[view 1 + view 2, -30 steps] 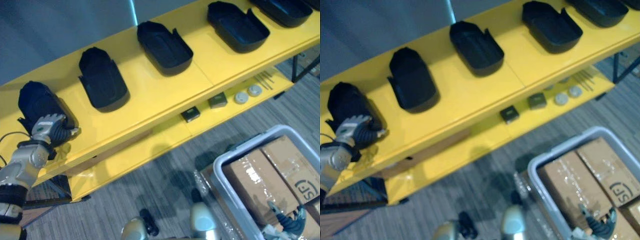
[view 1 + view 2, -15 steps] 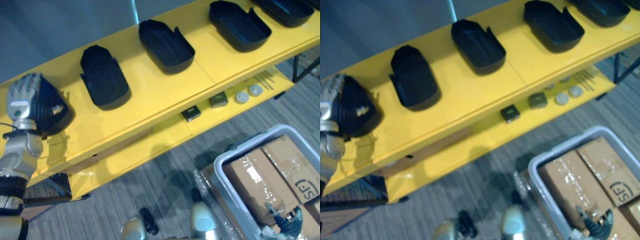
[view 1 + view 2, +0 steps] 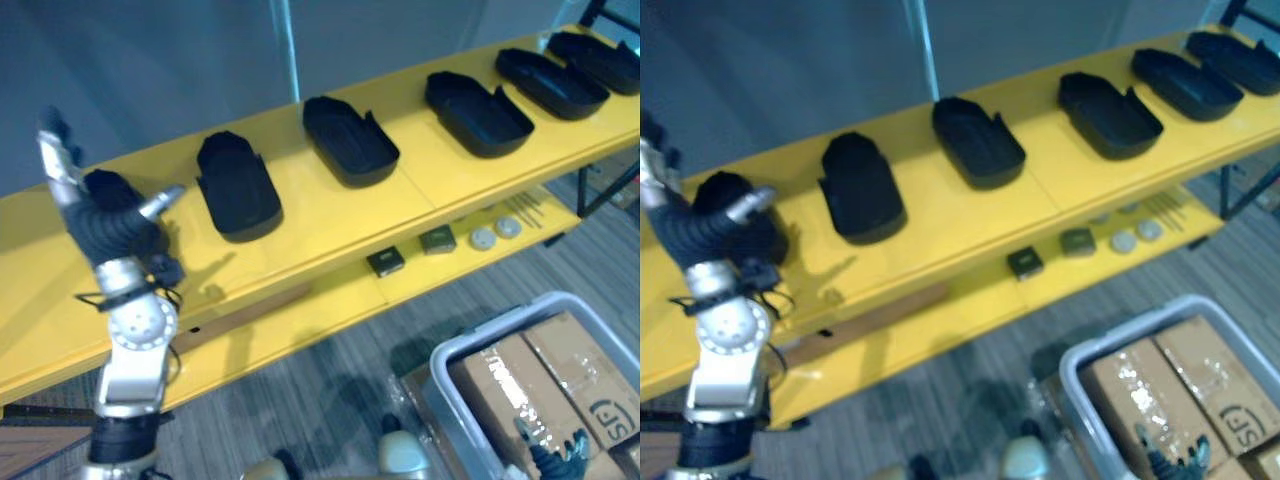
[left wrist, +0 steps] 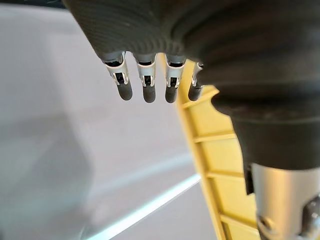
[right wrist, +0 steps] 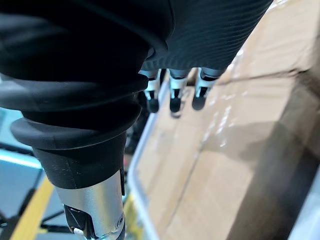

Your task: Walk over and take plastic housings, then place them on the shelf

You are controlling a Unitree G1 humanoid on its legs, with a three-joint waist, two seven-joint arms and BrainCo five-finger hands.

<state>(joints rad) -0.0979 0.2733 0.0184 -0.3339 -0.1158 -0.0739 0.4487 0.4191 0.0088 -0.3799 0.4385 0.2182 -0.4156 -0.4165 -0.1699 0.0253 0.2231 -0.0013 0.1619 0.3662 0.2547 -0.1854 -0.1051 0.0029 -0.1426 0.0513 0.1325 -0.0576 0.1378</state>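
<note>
Several black plastic housings lie in a row on the top board of the yellow shelf (image 3: 330, 215). The leftmost housing (image 3: 104, 186) rests on the board just behind my left hand (image 3: 112, 232). That hand is raised above the shelf's front edge and is open, its fingers (image 4: 145, 82) straight and its thumb spread, with nothing in it. The neighbouring housing (image 3: 238, 186) lies to its right, then another housing (image 3: 350, 140). My right hand (image 3: 553, 463) hangs low at the right over cardboard boxes, fingers (image 5: 172, 100) relaxed and empty.
The lower shelf board carries two small dark boxes (image 3: 386, 262) and two round discs (image 3: 483, 238). A grey bin (image 3: 452, 352) holding taped cardboard boxes (image 3: 520, 390) stands on the carpet at the lower right. A grey wall backs the shelf.
My left hand has let go of the leftmost housing, lifted off it and spread its fingers. The housing stays on the shelf. The camera has shifted, showing more of the shelf's right end.
</note>
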